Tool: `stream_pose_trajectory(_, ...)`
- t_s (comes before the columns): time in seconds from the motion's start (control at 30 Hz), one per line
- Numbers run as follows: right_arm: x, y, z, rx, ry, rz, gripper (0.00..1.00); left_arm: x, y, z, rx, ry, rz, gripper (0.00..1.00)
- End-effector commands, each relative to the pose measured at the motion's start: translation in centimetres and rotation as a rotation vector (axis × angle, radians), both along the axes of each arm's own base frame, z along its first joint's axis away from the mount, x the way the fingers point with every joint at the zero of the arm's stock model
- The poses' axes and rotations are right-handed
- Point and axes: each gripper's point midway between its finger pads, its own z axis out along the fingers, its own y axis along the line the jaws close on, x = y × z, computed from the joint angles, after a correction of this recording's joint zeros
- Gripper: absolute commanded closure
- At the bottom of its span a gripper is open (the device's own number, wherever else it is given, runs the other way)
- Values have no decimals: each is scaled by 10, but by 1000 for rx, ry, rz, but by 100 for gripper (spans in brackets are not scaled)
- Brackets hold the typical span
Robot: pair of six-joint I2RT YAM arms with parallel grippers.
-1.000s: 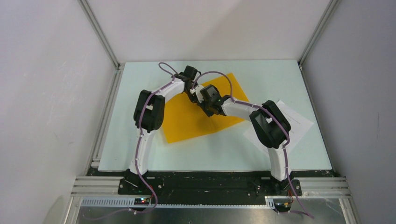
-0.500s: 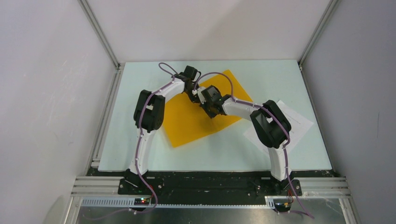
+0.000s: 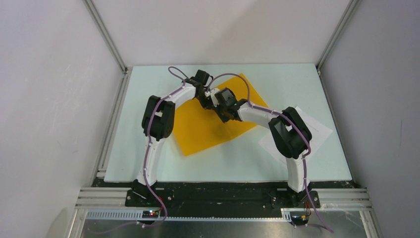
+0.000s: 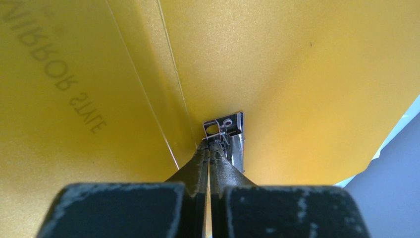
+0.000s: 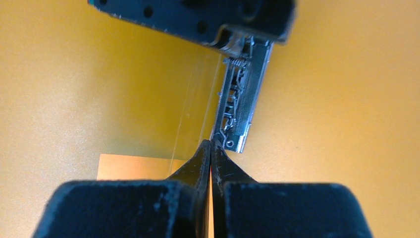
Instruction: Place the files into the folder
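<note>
1. The table [image 3: 287, 84] spreads out beneath both my hands and carries everything else.
2. The folder [image 3: 203, 134] lies open and flat directly under my fingertips, its centre crease running ahead of them. In the last second its near corner has slid a little toward my right side, so I judge that my contact is dragging it, not merely resting on it.
3. The files [image 3: 319, 129] sit well behind my right hand, back by my right elbow and partly hidden under that arm. They are off the folder, so no sheet is in yet.
4. My right gripper [image 5: 211, 143] is fully closed, finger against finger, with nothing visible between them. It has shifted slightly over the last second, away from my left hand, and its tips now sit at the nearest end of the binder clip.
5. My left gripper [image 4: 210, 144] is likewise closed tight and has barely moved. Its tips touch the opposite end of the same clip. I cannot tell whether either hand nips a thin lip of metal.
6. The metal clip [image 4: 230, 134] lies on the crease, caught between my two sets of fingertips. I judge I am working its catch from both ends, a preparation step that comes before fetching the sheets.
</note>
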Motion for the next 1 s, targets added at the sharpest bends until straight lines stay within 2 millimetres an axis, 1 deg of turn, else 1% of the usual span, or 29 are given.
stream_pose_trajectory(0.0, 23, 4, 49, 81, -126, -35, 100, -16, 10, -26, 57, 79, -1, 100)
stream_pose_trajectory(0.07, 24, 4, 49, 78, -130, -34, 100, -16, 10, -25, 56, 77, -1, 100)
stream_pose_trajectory(0.27, 20, 0, 28, 30, -82, -22, 100, -16, 10, -25, 54, 78, -2, 100)
stream_pose_trajectory(0.43, 14, 1, 17, 19, -42, 2, 100, -16, 9, -25, 53, 78, -2, 100)
stream_pose_trajectory(0.5, 12, 3, 14, 23, -30, 12, 98, -16, 10, -25, 53, 78, -1, 100)
stream_pose_trajectory(0.67, 11, 3, 4, 4, 0, 14, 88, -16, 9, -25, 51, 79, -3, 100)
stream_pose_trajectory(0.7, 10, 2, 2, -1, 3, 16, 88, -16, 10, -25, 51, 79, -2, 100)
stream_pose_trajectory(0.87, 12, -2, -8, -29, 23, 11, 90, -16, 10, -26, 50, 82, -1, 100)
stream_pose_trajectory(0.97, 9, -6, -15, -53, 49, 8, 91, -16, 10, -26, 48, 83, -2, 100)
